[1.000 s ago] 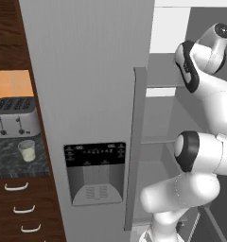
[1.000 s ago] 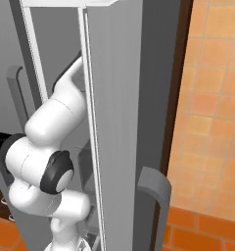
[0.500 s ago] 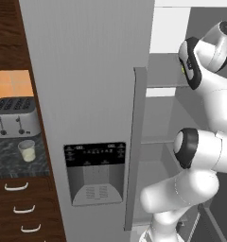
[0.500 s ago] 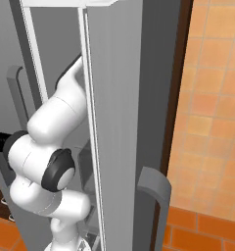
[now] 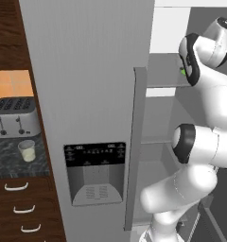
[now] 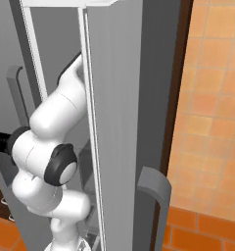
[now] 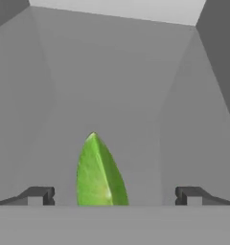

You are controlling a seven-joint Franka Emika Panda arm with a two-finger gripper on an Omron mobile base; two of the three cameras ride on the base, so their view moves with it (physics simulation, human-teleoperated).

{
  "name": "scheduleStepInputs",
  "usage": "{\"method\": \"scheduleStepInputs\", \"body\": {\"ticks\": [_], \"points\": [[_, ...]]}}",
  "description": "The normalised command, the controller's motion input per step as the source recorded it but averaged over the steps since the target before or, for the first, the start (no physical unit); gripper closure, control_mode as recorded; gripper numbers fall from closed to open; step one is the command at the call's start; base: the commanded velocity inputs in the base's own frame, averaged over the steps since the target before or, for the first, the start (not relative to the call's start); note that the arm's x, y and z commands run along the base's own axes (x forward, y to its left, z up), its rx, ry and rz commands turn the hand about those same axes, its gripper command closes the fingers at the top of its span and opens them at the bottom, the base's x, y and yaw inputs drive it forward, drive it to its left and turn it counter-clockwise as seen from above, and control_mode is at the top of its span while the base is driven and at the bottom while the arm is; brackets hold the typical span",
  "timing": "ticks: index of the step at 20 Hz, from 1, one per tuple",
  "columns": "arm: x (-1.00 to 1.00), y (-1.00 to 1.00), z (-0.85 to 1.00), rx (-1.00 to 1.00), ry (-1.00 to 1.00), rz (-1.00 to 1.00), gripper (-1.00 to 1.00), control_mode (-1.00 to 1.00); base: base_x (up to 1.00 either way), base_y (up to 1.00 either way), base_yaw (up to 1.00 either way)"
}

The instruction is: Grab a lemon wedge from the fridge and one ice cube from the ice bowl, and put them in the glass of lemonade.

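The lemon wedge (image 7: 98,174) is a bright green pointed sliver lying on a grey fridge shelf, between my two dark fingertips (image 7: 39,195) in the hand view. My gripper (image 7: 114,196) is open wide around it, with both tips clear of the wedge. In the left base view the wedge (image 5: 183,72) peeks out as a green speck behind my arm, which reaches into the open fridge (image 5: 91,85). The glass of lemonade (image 5: 27,150) stands on the dark counter at the left, in front of the toaster. The ice bowl is out of view.
A silver toaster (image 5: 14,116) sits on the counter behind the glass. The open fridge door (image 6: 124,122) with its grey handle (image 6: 156,206) stands close on the arm's right. Grey shelf walls enclose the hand on both sides. Wooden drawers (image 5: 21,208) lie below the counter.
The arm has risen a little and pushed further into the fridge. The gripper stays open.
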Motion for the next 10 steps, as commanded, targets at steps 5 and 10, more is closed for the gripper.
{"method": "scheduleStepInputs", "body": {"ticks": [5,10], "points": [[0.0,0.0,0.0,-0.01,0.08,0.08,-1.0,-1.0,0.0,0.0,0.0],[0.01,0.0,-0.19,0.0,0.0,0.03,-1.0,-1.0,0.0,0.0,0.0]]}}
